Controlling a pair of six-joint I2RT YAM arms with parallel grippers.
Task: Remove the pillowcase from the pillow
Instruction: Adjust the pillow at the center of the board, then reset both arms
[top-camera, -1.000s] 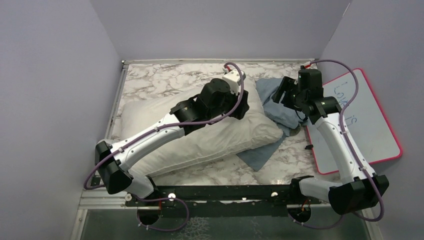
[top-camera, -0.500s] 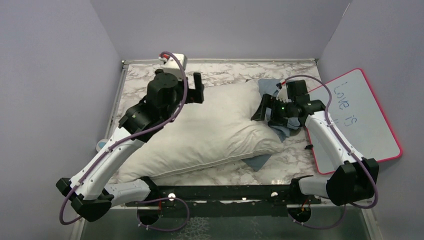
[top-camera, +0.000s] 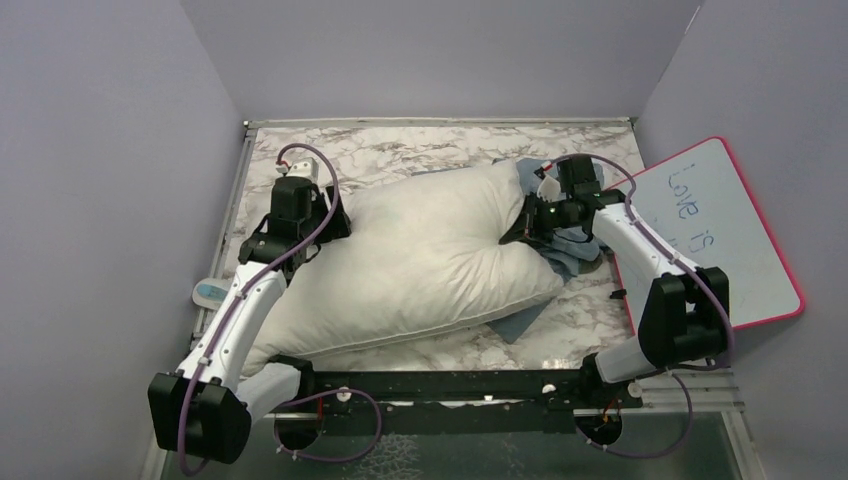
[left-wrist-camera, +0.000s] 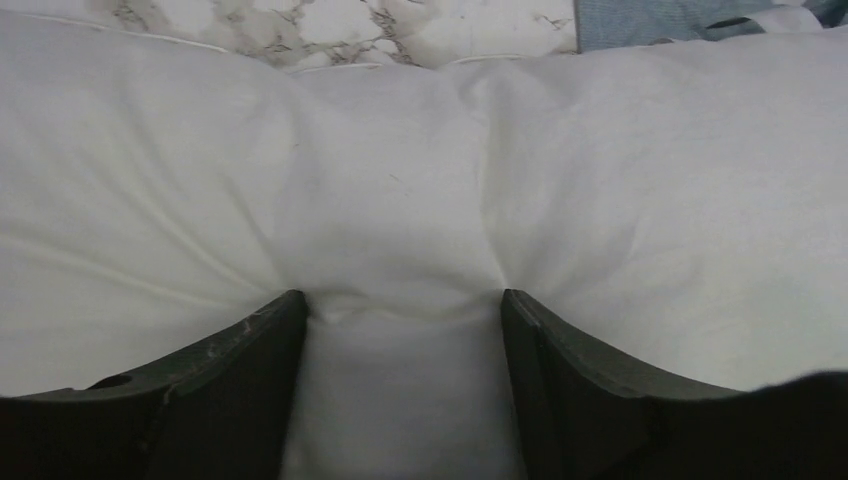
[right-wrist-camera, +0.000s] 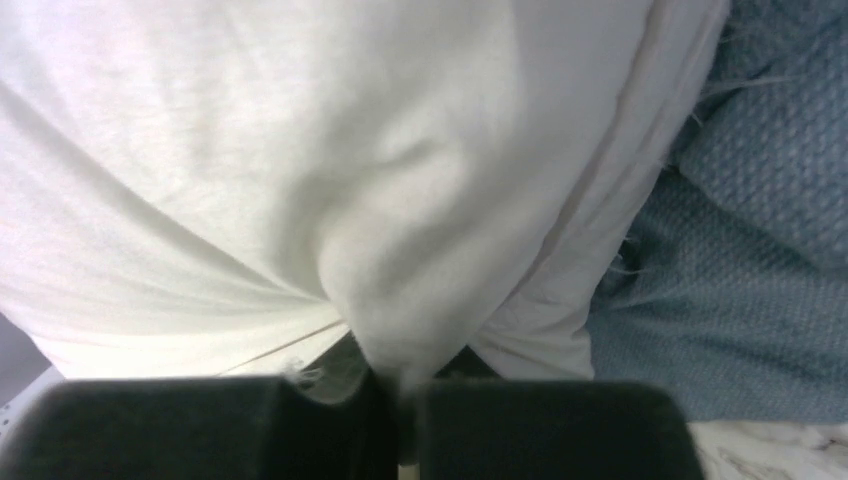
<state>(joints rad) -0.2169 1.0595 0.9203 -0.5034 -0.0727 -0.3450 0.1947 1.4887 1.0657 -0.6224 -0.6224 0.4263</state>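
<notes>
The white pillow (top-camera: 430, 250) lies in the middle of the marble table (top-camera: 400, 150), with its long side going from near left to far right. The left hand (top-camera: 333, 220) is on the far left part of the pillow. In the left wrist view its fingers (left-wrist-camera: 250, 345) stand wide apart and press into the soft white cloth, which swells up between them. The right hand (top-camera: 518, 228) is at the right edge of the pillow, closed tight on a small fold of the white cloth. The grey-blue pillowcase (top-camera: 572, 252) lies crumpled just beside the pillow on its right, between it and the pink-rimmed whiteboard (top-camera: 720, 240), and one corner comes out under the near right edge of the pillow.
</notes>
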